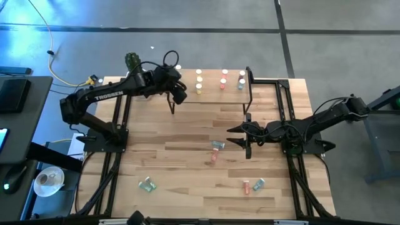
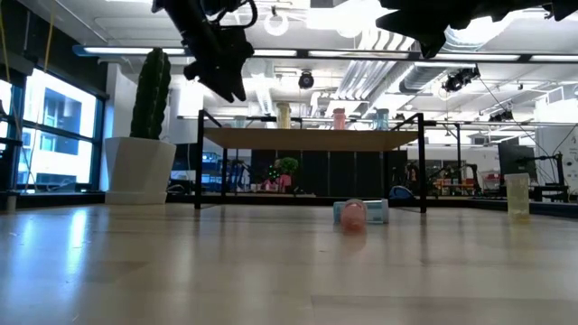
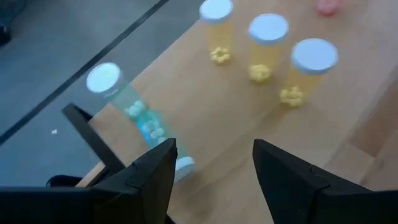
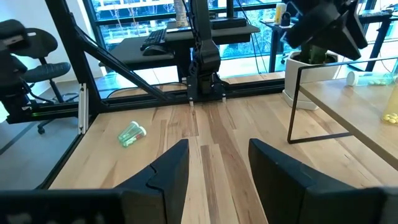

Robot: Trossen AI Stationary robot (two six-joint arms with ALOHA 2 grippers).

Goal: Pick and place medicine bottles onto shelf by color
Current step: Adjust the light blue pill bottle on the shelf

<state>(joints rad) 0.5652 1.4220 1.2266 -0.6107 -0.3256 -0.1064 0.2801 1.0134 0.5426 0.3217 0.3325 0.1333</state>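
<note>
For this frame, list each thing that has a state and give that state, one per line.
Left hand: open, empty, over the shelf's left end.
Right hand: open, empty, above the table.
Shelf: holds upright bottles.
Yellow bottles: three upright on the shelf.
Teal bottle: lying at the shelf's corner.
Green bottle: lying on the table.
Pink bottle: lying on the table.

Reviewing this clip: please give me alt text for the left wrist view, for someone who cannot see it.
The left gripper, fingers open, hovers above the light-wood shelf, where three yellow bottles with white caps stand upright in a row. Nearer the shelf's edge, a green bottle lies beside them, and a pink bottle shows only partly at the frame's edge.
</note>
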